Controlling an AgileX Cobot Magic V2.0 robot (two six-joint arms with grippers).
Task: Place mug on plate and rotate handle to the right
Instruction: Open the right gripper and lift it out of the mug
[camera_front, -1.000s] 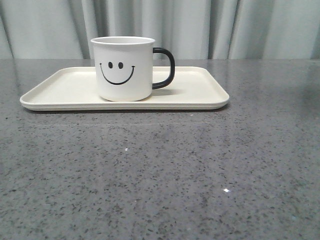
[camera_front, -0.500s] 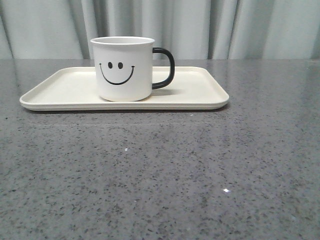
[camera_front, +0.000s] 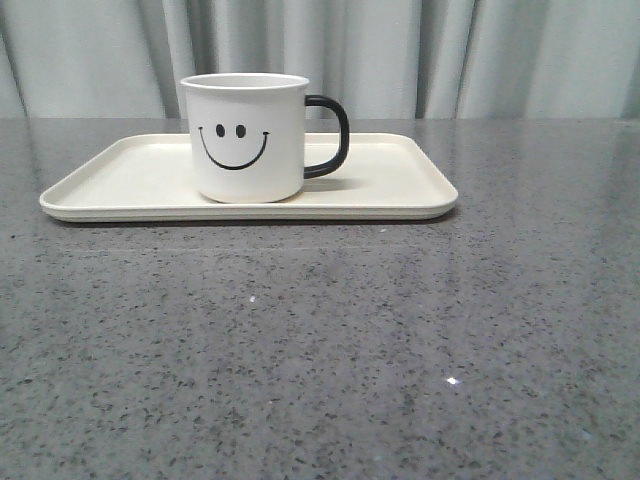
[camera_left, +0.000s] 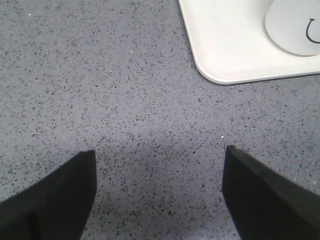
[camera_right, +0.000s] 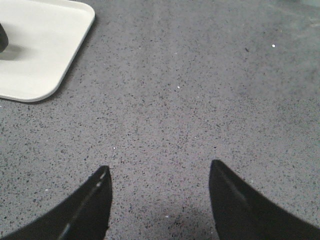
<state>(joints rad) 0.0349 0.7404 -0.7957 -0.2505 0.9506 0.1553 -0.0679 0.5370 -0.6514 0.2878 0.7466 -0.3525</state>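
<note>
Upright on the plate (camera_front: 400, 180) stands the mug (camera_front: 247, 137), a little left of the plate's middle, its base flat on the cream surface. Its smiley face (camera_front: 233, 143) looks toward the near edge of the desk (camera_front: 330, 340), and the handle (camera_front: 331, 135) sticks out to the right, seen side-on as a black loop against the curtain (camera_front: 480, 55) behind. The plate lies flat on the grey speckled desk, its long side running left to right, toward the far part of the desk.

Neither arm shows in the front view. From the left wrist view, the left gripper (camera_left: 159, 192) hangs above bare desk with its dark fingers (camera_left: 55, 200) spread wide and nothing between them; a rounded corner of the plate (camera_left: 225, 45) and part of the mug's white side (camera_left: 292, 25) with a bit of the printed smile appear beyond it, well apart from the fingers. From the right wrist view, the right gripper (camera_right: 159, 200) is likewise spread wide and empty over bare desk, with another corner of the plate (camera_right: 45, 50) beyond and a sliver of the black handle (camera_right: 2, 37) at the picture's edge.
</note>
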